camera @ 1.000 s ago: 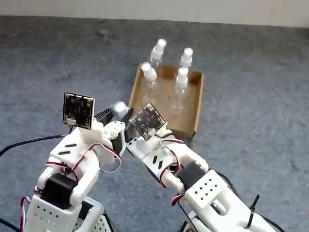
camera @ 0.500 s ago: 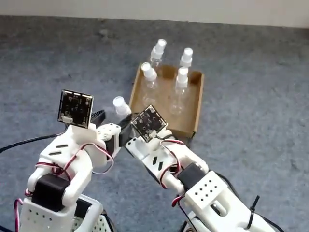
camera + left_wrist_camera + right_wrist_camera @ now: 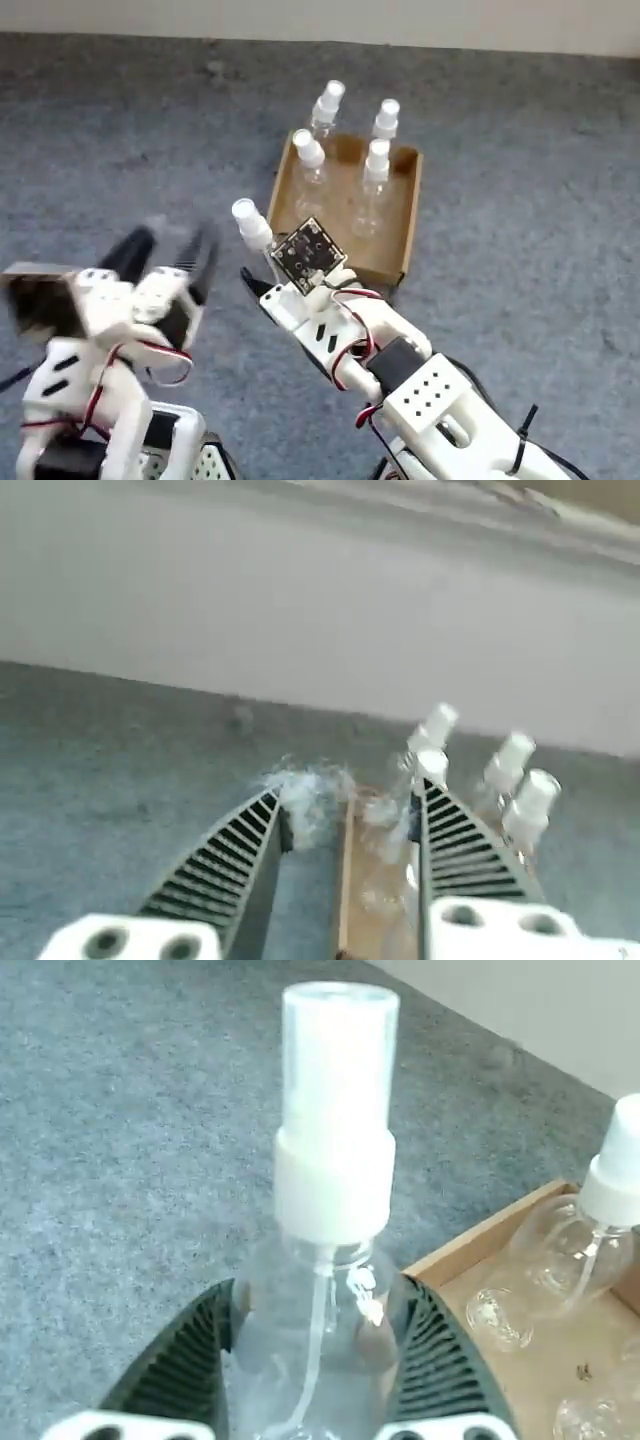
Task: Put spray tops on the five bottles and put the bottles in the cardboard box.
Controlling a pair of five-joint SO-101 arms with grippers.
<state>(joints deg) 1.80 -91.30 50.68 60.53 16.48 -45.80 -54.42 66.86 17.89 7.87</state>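
The left gripper (image 3: 350, 798) has its two black ribbed fingers spread wide with a clear plastic thing between their tips. In its own wrist view the far-off cardboard box and its bottles appear in the gap, well beyond the fingertips. From the high view this gripper sits over the grey carpeted counter (image 3: 520, 250), well left of the box, and its outline there is hard to make out.

The right gripper (image 3: 315, 1310) has its fingers closed on the body of a clear plastic bottle with a white spray top (image 3: 312, 1305), one finger pressed on each side. The bottle stands upright in the grip with the top seated on its neck. In the high view a square circuit board on the right wrist (image 3: 308, 252) covers one of the fingers and the bottle's body (the white top sticks out beside it). There the bottle is just outside the near left corner of the box. Whether its base touches the counter cannot be told.

The shallow brown cardboard box (image 3: 412, 215) lies open on the counter. Four more clear spray-topped bottles (image 3: 372, 185) stand upright in it, two nearer and two farther back. The bases of the far pair are hidden behind the nearer ones, and their tops rise past the far rim.
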